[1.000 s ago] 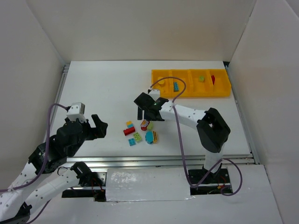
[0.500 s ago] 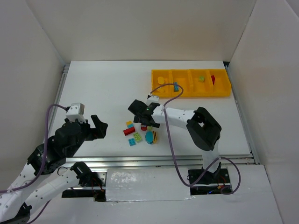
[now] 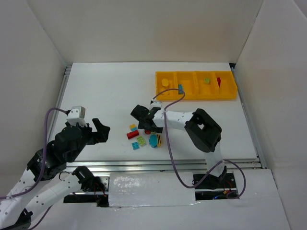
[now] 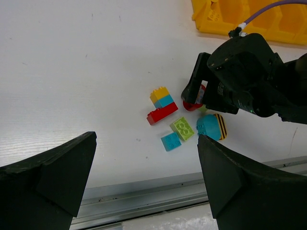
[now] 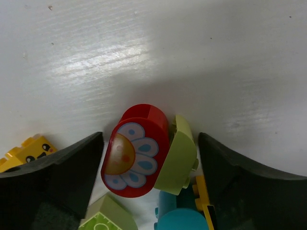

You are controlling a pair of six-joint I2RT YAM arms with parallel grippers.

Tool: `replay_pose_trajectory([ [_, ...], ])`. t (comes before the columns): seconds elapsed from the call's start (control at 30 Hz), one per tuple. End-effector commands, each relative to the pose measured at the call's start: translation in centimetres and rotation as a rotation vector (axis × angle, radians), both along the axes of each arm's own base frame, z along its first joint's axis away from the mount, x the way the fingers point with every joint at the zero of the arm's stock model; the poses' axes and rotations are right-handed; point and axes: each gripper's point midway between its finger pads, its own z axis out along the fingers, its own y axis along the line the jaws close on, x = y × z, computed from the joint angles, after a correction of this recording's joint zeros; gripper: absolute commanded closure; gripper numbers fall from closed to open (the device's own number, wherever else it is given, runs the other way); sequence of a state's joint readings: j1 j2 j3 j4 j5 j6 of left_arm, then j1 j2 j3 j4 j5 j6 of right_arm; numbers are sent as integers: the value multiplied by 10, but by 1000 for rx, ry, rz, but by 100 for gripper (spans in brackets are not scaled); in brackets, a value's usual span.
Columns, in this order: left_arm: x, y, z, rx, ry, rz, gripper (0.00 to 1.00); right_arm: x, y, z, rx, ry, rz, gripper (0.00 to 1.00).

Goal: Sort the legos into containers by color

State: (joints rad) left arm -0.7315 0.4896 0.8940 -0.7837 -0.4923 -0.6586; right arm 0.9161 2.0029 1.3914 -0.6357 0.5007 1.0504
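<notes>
The right gripper (image 3: pixel 145 125) sits down over the red flower brick (image 5: pixel 136 153) on the table, open jaws flanking it and the green brick (image 5: pixel 178 158) touching it (a squeeze would likely catch both), nothing held yet; the left gripper (image 3: pixel 100 129), wide open and empty, is well apart.

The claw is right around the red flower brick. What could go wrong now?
1. The light green brick sits right against the red flower brick, and both lie between the right gripper's fingers. Closing could pinch both, and the green one might end up with the reds.
2. The red brick's top is rounded, so it might twist or slip out when squeezed.
3. The blue striped brick lies very close and could get bumped.
</notes>
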Motion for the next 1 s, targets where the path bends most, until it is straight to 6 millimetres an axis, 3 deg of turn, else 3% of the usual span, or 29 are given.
replay_pose_trajectory([
  [0.0,2,-3,12,-27,-43,-10,0,14,12,11,44,-43,-8,18],
  [0.27,2,-3,12,-26,-43,-11,0,38,25,32,67,-132,38,58],
  [0.3,3,-3,12,-26,-42,-11,0,43,26,36,61,-146,60,77],
  [0.4,3,-3,11,-27,-40,-7,0,57,33,62,58,-211,83,100],
  [0.5,2,-4,14,-37,-50,-15,1,59,33,101,83,-262,100,100],
  [0.53,1,-6,15,-39,-51,-27,0,56,33,108,94,-266,104,100],
  [0.57,1,-8,17,-54,-56,-37,1,51,33,129,133,-287,109,100],
  [0.6,0,-11,17,-67,-55,-51,1,45,29,132,133,-288,111,100],
  [0.67,-2,-30,22,-146,-61,-118,1,30,29,159,173,-327,116,100],
  [0.73,-6,-56,8,-229,-23,-211,1,16,27,169,186,-333,124,100],
  [0.77,-2,-69,18,-292,-61,-245,1,5,29,184,220,-350,139,100],
  [0.8,-1,-81,6,-329,-34,-271,1,-3,30,187,232,-351,149,100],
  [0.83,-1,-92,8,-367,-39,-307,0,-9,29,202,268,-369,153,100],
  [0.87,-2,-107,24,-436,-89,-380,1,-19,32,205,280,-372,172,100],
  [0.9,-1,-117,17,-452,-73,-405,1,-25,34,211,297,-376,182,100],
  [0.97,0,-127,23,-484,-100,-452,0,-38,36,228,343,-396,202,100],
])
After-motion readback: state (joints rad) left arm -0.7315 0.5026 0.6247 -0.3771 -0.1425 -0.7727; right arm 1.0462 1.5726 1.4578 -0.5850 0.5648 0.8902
